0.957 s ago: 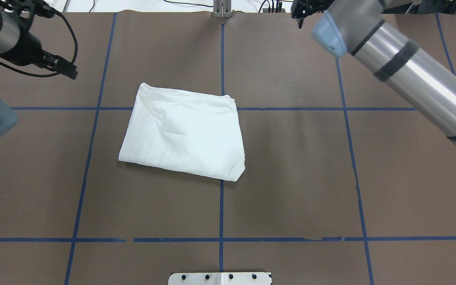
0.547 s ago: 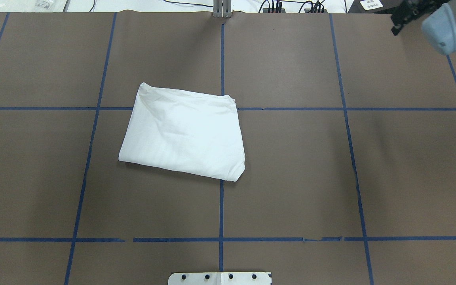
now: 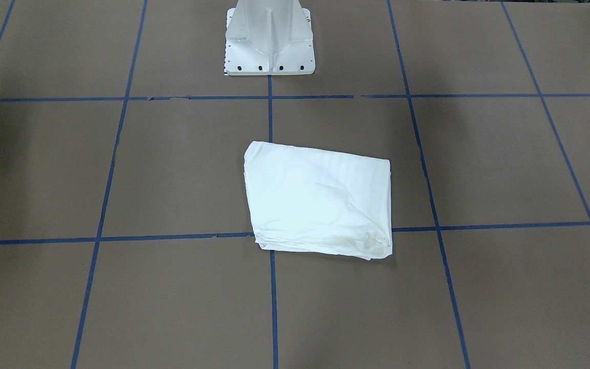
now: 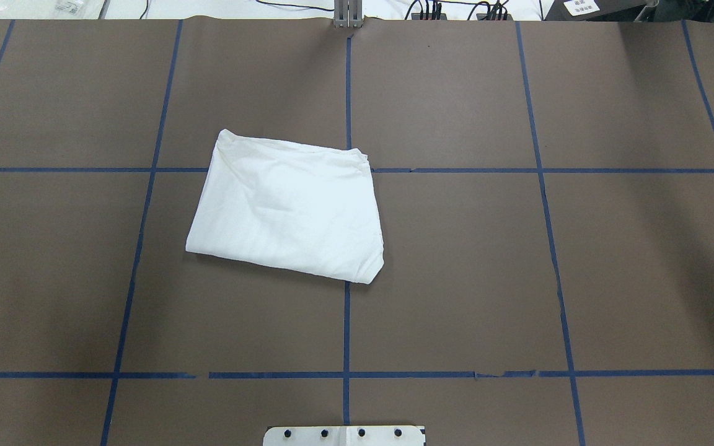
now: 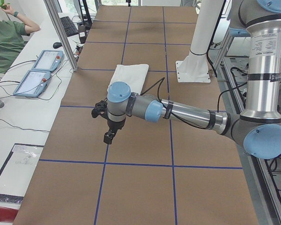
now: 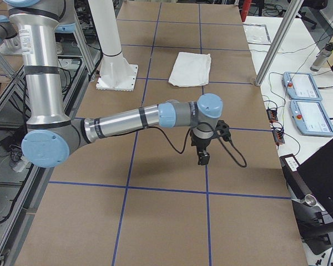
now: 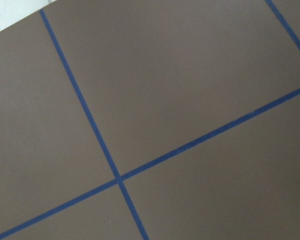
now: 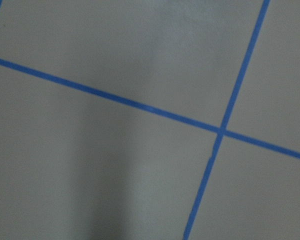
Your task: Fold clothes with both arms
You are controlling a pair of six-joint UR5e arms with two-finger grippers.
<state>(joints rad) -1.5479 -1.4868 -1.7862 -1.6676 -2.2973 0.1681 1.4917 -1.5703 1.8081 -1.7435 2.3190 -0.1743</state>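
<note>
shirt (image 4: pixel 286 207): folded, ten o'clock of centre.
left hand (image 5: pixel 108 137), right hand (image 6: pixel 203 159): well off; both empty; open or closed, cannot tell.
risk: unpinned layers could spring open.

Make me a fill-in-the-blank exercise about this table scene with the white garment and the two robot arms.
The white garment lies ____ into a compact rectangle on the table.
The tape lines on the table are ____ in colour.
Of the left gripper and right gripper, the number touching the garment is ____.
Missing words: folded; blue; zero.
</note>
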